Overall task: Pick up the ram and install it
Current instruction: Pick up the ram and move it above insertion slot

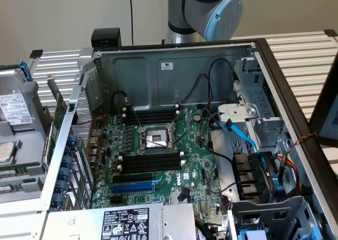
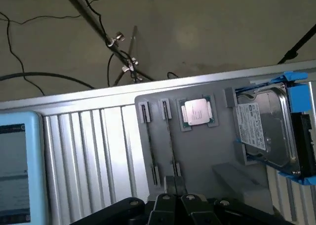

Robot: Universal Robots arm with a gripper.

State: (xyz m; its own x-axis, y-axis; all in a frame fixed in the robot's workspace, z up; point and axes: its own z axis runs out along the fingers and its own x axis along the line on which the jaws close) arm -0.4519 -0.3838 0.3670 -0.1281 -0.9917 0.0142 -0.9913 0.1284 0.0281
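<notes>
On a grey tray the ram stands edgewise; gripper at its end, grip state unclear.

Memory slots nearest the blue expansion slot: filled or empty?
Empty: the black memory slots show bare dark channels along their length, with nothing seated in them.
</notes>
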